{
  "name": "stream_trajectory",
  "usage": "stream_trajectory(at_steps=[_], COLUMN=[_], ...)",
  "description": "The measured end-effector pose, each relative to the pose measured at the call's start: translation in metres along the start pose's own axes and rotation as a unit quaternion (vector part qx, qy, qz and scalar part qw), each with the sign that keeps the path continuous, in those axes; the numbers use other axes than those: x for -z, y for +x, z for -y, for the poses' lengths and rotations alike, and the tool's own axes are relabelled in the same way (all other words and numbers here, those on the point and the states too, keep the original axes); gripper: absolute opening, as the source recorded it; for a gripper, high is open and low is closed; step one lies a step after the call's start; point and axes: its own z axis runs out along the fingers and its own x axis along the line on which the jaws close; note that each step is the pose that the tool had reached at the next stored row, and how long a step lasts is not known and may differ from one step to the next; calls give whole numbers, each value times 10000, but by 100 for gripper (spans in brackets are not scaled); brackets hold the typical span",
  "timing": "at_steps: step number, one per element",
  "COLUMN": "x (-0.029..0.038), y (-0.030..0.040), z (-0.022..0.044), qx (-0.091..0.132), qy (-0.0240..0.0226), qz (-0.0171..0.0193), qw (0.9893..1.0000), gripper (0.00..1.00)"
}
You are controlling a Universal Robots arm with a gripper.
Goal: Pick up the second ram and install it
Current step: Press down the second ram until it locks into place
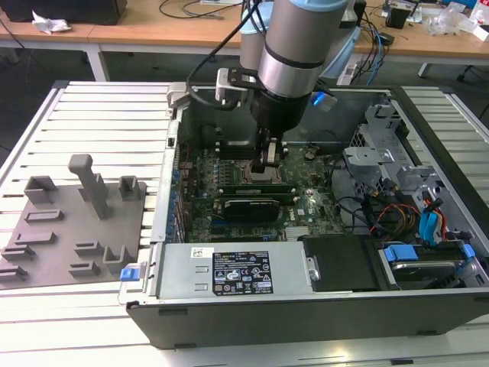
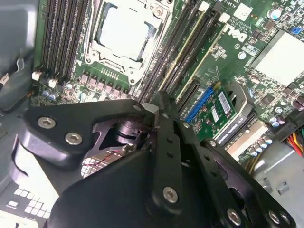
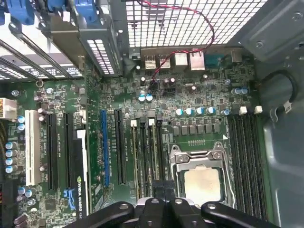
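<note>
The gripper (image 1: 267, 170), fingers together, hovers above the motherboard (image 1: 309, 205) (CPU socket (image 3: 202, 178) beside).

A slatted metal table (image 1: 99, 115) carried an open computer case (image 1: 306, 306) across its middle and near edge. A grey plastic holder block (image 1: 72, 229) lay flat beside it, toward the exterior view's left edge.

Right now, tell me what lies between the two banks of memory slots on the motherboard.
In the first wrist view, the processor socket in its metal frame sits between one slot bank and the other slot bank.
</note>
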Motion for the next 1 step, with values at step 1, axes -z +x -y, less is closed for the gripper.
stream_trajectory(at_steps=[1], x=[0], y=[0], z=[0], qx=[0], qy=[0], qz=[0], qw=[10000], gripper=[11])
